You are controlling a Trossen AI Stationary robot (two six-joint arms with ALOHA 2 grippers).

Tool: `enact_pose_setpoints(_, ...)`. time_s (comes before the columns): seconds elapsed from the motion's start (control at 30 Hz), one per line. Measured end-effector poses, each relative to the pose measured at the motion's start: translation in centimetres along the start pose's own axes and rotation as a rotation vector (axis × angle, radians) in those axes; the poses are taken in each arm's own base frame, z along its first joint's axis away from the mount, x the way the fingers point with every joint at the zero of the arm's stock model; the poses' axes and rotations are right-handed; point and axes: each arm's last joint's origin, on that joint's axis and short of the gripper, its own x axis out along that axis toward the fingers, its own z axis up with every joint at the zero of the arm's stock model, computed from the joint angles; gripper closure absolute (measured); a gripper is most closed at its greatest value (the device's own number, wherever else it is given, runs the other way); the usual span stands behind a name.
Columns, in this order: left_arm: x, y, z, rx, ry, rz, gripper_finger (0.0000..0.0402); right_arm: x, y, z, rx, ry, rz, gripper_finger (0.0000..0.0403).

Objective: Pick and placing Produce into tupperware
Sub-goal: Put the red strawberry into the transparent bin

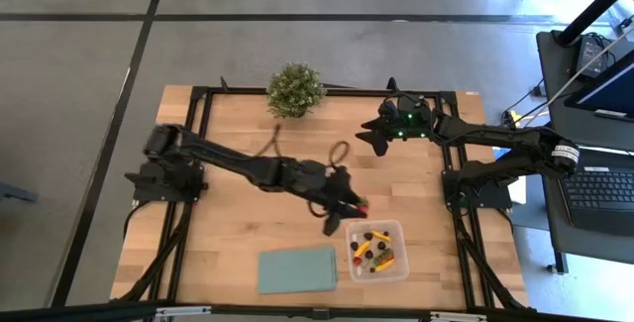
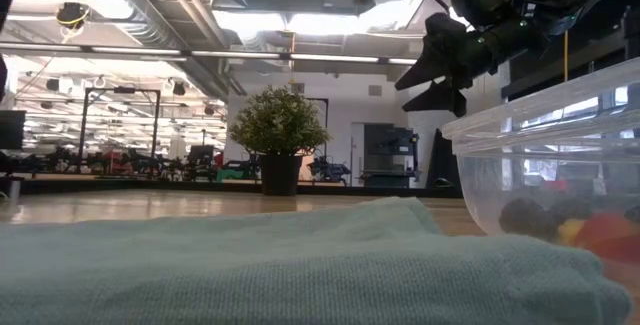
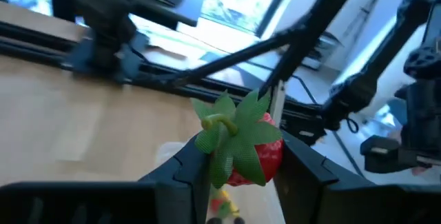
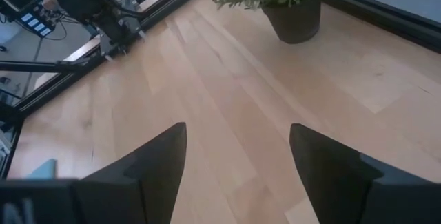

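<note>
- While the left gripper (image 1: 349, 206) hangs just beside the box's (image 1: 397, 227) upper-left corner in the high view, its fingers (image 3: 186, 165) are closed on a strawberry (image 3: 251, 151), red with a green top.
- Seen from the left wrist, the berry sits pinched between the two dark fingers, its leafy cap and stem turned toward the camera, with the box rim just visible past it.
- Near the table's (image 1: 238, 225) front edge sits the clear box, right of a pale-green cloth (image 1: 296, 268).
- Inside the box lie several pieces of produce (image 1: 373, 249): dark round berries, small yellow-orange pieces and something red.
- From the low view, the box wall (image 2: 545, 170) stands at the right with blurred dark, yellow and red shapes behind it, and the cloth (image 2: 250, 260) fills the foreground.
- At the table's back right, the right gripper (image 1: 374, 131) waits well apart from the box, raised above bare wood, with its fingers (image 4: 151, 158) spread wide and nothing between them.
- A potted plant (image 1: 295, 89) stands at the back edge, left of the right gripper.
</note>
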Motion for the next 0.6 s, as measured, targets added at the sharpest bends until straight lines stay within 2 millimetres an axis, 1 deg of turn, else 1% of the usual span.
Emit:
enact_pose_setpoints(0.1, 3.4, 0.2, -0.9, 0.002, 0.043, -0.035, 0.0283, 0.0, 0.0, 0.0, 0.001, 0.005, -0.002, 0.0144)
enact_pose_setpoints(0.2, 6.6, 0.6, -3.0, -0.014, 0.115, -0.072, 0.0283, 0.0, -0.1, -0.2, 0.004, 0.018, -0.006, 0.0144)
enact_pose_setpoints(0.3, 9.3, 0.9, -5.2, -0.054, 0.178, -0.109, 0.0283, 0.0, -0.1, -0.3, 0.006, 0.033, -0.012, 0.0144)
enact_pose_setpoints(0.47, 12.2, 1.5, -9.0, -0.155, 0.293, -0.142, 0.0283, 0.0, -0.2, -0.6, 0.011, 0.065, -0.023, 0.0144)
enact_pose_setpoints(0.53, 12.9, 1.8, -10.4, -0.194, 0.331, -0.132, 0.0283, 0.0, -0.3, -0.8, 0.015, 0.078, -0.028, 0.0144)
enact_pose_setpoints(0.6, 13.1, 2.1, -11.1, -0.219, 0.355, -0.123, 0.0279, -0.1, -0.3, -0.9, 0.018, 0.092, -0.033, 0.0144)
